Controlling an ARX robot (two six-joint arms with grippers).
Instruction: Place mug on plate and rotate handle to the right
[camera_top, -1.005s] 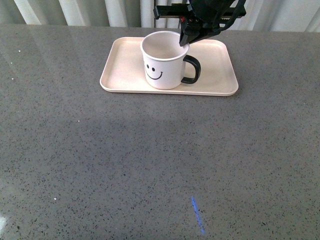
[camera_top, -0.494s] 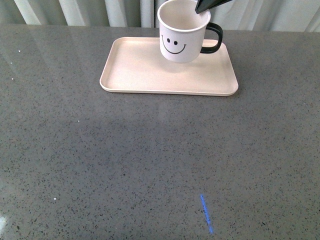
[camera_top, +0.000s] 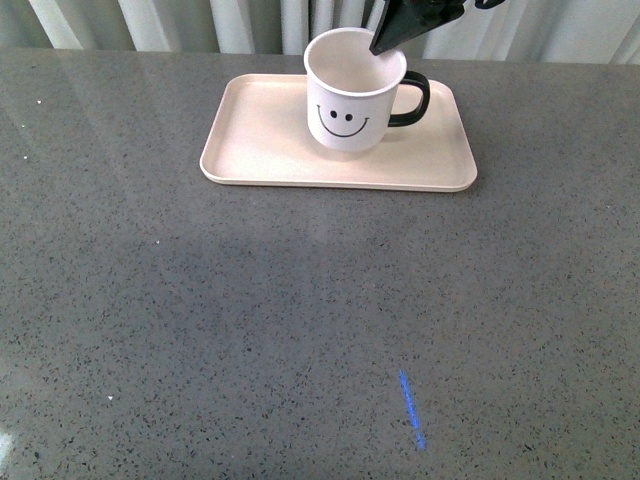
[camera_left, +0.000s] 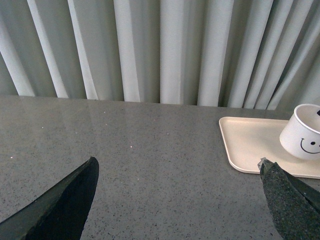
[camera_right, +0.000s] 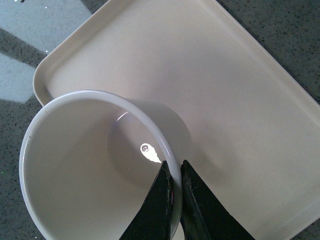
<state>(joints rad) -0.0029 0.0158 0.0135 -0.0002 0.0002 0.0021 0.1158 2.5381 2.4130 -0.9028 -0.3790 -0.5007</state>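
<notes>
Front view first: right gripper (camera_top: 383, 42) nipped almost shut on the rim of the mug (camera_top: 350, 110), one finger inside the wall and one outside. Gripping nothing else.

And under the fingers?

Hanging straight down from the pinch, upright, mouth up, over the plate (camera_top: 260, 130). Cannot tell whether resting on it or just above. Long side of the plate lying crosswise beneath the gripper, with spare room either way.

Handle?

Black handle (camera_top: 424, 98) just beside the pinch, on the gripper's right, already sticking out rightward. Probably little turning left to do, mostly lowering and letting go.

Other arm?

Left gripper (camera_left: 177, 161) spread wide and empty, well apart from the mug, with the plate's near end in between. Right arm plainly nearer, so best left to finish alone.
</notes>
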